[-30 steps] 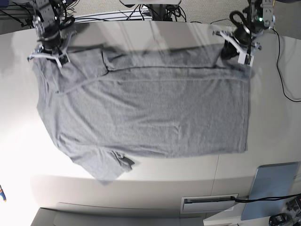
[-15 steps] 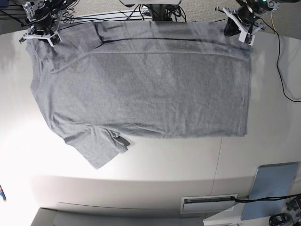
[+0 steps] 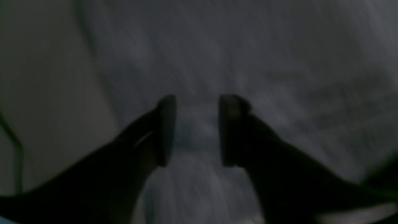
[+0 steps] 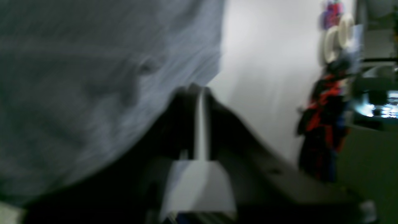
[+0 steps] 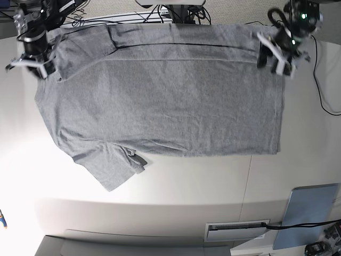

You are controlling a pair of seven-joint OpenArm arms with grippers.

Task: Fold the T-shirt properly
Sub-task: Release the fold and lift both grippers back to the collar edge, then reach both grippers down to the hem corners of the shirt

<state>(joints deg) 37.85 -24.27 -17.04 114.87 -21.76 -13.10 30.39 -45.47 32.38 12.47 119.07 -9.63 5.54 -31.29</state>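
The heather-grey T-shirt [image 5: 170,96] lies spread flat on the white table [image 5: 160,181], plain side up, with one sleeve sticking out at the lower left. In the base view my left gripper [image 5: 277,56] hovers over the shirt's far right corner. The blurred left wrist view shows that left gripper [image 3: 196,130] open, with only grey cloth [image 3: 279,62] beneath it. My right gripper [image 5: 32,61] is at the far left, beside the shoulder edge. In the right wrist view a narrow pale slit shows between the right gripper's [image 4: 202,118] fingers, and the shirt [image 4: 77,77] lies to their left.
A pale blue flat panel [image 5: 309,213] leans at the bottom right, next to a white slotted vent [image 5: 237,229]. Black cables [image 5: 160,13] bunch along the table's far edge. Another cable [image 5: 322,90] runs down the right side.
Both grippers dragged the shirt's top edge toward the far side, then opened and let it go. Each has drawn back toward the camera, and the shirt now rests flat.
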